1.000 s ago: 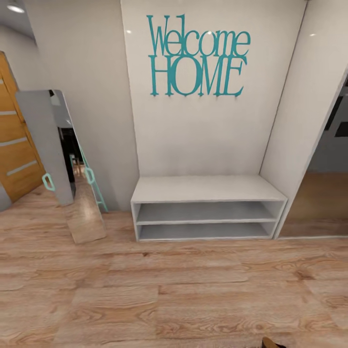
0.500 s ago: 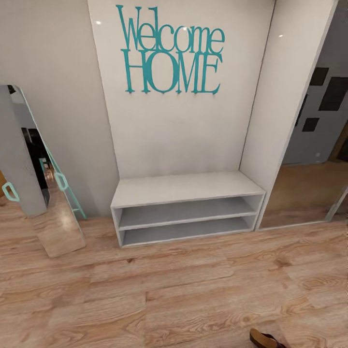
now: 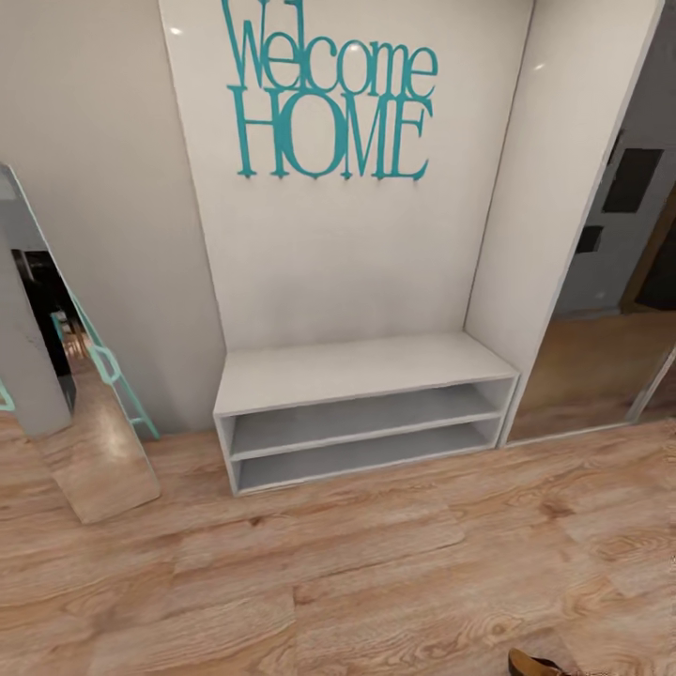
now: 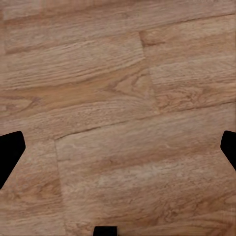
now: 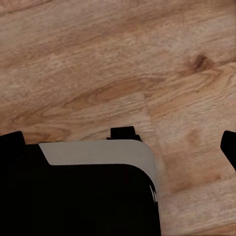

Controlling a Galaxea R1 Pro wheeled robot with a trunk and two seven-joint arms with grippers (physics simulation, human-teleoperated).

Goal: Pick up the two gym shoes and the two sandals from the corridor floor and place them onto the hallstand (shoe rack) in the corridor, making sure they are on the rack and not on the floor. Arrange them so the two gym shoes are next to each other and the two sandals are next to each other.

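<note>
The corridor floor (image 3: 376, 582) is light brown wood plank with clear grain. At the bottom right edge of the head view, the tip of a dark brown sandal (image 3: 533, 665) pokes into the picture, lying on the planks. The gym shoes are out of view, but the hallstand is in view. In the left wrist view my left gripper (image 4: 118, 152) hangs open over bare planks, its black fingertips (image 4: 10, 152) wide apart. My right gripper (image 5: 118, 147) is also open over the floor, with nothing between its fingers (image 5: 229, 147).
The hallstand, a plain white two-shelf bench (image 3: 361, 371) with no upper shelves, stands in a wall niche under a teal "Welcome HOME" sign (image 3: 329, 99). A leaning mirror (image 3: 75, 404) is at left, a doorway (image 3: 610, 366) at right. My dark base (image 5: 78, 196) shows below the right gripper.
The head camera has turned right and moved, so the bench and sign have shifted left in the picture. More of the mirror is cut off, and the sandal tip stays at the bottom edge.
</note>
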